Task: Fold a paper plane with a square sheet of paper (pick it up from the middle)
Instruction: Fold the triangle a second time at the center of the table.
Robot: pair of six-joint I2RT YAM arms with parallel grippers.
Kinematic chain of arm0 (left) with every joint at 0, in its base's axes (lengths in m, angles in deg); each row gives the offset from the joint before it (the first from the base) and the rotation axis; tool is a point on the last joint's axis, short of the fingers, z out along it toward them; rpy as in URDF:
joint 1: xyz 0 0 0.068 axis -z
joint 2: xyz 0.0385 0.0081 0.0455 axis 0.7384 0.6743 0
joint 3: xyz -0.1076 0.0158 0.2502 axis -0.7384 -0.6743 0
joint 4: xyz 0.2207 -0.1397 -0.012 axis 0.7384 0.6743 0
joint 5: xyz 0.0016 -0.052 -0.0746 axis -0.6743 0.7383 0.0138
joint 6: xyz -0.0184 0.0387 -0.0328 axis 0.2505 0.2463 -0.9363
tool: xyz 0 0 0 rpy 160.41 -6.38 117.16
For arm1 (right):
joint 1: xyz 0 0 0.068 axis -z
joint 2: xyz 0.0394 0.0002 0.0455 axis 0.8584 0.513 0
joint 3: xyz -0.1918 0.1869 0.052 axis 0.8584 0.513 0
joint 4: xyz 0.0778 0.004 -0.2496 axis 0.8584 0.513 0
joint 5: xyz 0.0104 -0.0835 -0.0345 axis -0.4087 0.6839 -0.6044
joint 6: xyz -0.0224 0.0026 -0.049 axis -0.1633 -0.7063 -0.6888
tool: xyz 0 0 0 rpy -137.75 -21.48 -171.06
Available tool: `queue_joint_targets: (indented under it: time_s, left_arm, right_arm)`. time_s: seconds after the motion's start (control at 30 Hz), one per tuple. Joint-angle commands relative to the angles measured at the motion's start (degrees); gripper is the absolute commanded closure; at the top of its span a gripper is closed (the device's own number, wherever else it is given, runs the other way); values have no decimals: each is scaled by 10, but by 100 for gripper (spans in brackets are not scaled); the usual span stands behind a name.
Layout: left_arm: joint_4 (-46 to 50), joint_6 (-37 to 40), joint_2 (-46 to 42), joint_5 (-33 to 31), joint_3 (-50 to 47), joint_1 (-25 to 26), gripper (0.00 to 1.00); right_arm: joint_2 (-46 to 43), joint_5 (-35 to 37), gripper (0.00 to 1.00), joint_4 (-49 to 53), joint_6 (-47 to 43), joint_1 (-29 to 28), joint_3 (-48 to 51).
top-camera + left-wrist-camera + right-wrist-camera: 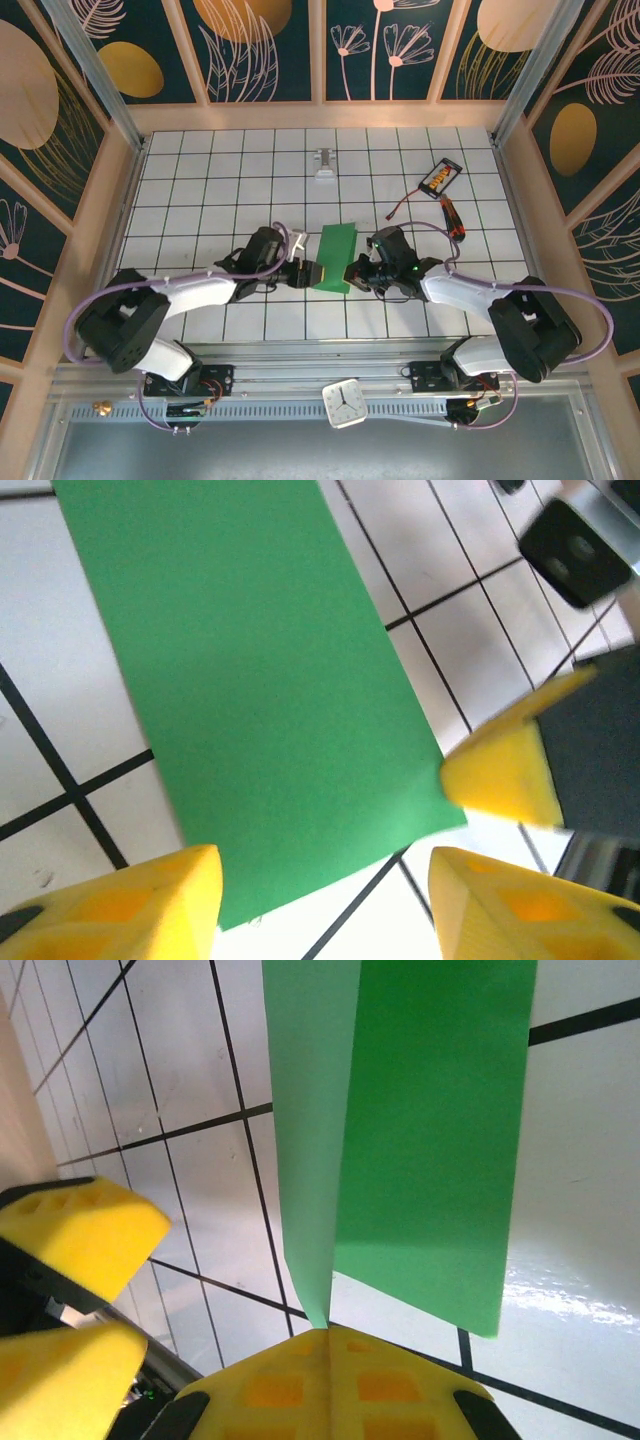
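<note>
The square sheet of paper (336, 256) is bright green and folded in two into a long rectangle on the white grid table. In the right wrist view its two layers (430, 1140) part slightly, and my right gripper (328, 1335) is shut on the near corner of the upper layer. From above, the right gripper (353, 272) sits at the sheet's right edge. My left gripper (306, 273) is at the sheet's left edge, open. Its yellow fingers (130, 910) stand apart at the paper's (250, 680) near edge without touching it. The right gripper's yellow fingertip (500, 775) rests at the paper's corner.
A red-handled screwdriver (453, 217) and a black and orange device (441, 176) with a cable lie at the back right. A small white clip (325, 163) sits at the back centre. A clock (345, 403) is mounted between the arm bases. Wooden walls (120, 190) border the table.
</note>
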Motion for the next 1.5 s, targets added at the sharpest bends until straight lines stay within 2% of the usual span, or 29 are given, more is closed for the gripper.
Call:
queue_joint_targets:
  time_s: [0.0,0.17,0.33,0.57,0.8,0.9,1.23,1.47]
  left_arm:
    - [-70,81,-26,-71,-31,24,39]
    - [-107,191,-11,-151,-45,84,35]
    - [-170,278,22,-200,-61,129,31]
    - [-175,343,69,-242,-38,156,27]
    - [-178,384,108,-283,-5,167,29]
    - [-180,390,117,-282,8,169,34]
    - [-192,380,111,-233,8,171,65]
    - [-190,374,108,-225,9,171,78]
  right_arm:
    - [-12,-32,100,-25,38,9,9]
    - [-11,-60,100,-40,64,18,13]
    - [-12,-78,100,-49,79,29,18]
    - [-9,-96,100,-62,92,39,21]
    - [-5,-102,100,-61,92,44,19]
    - [-3,-102,100,-61,91,45,20]
    - [2,-101,100,-65,88,49,27]
    - [6,-101,100,-68,87,49,31]
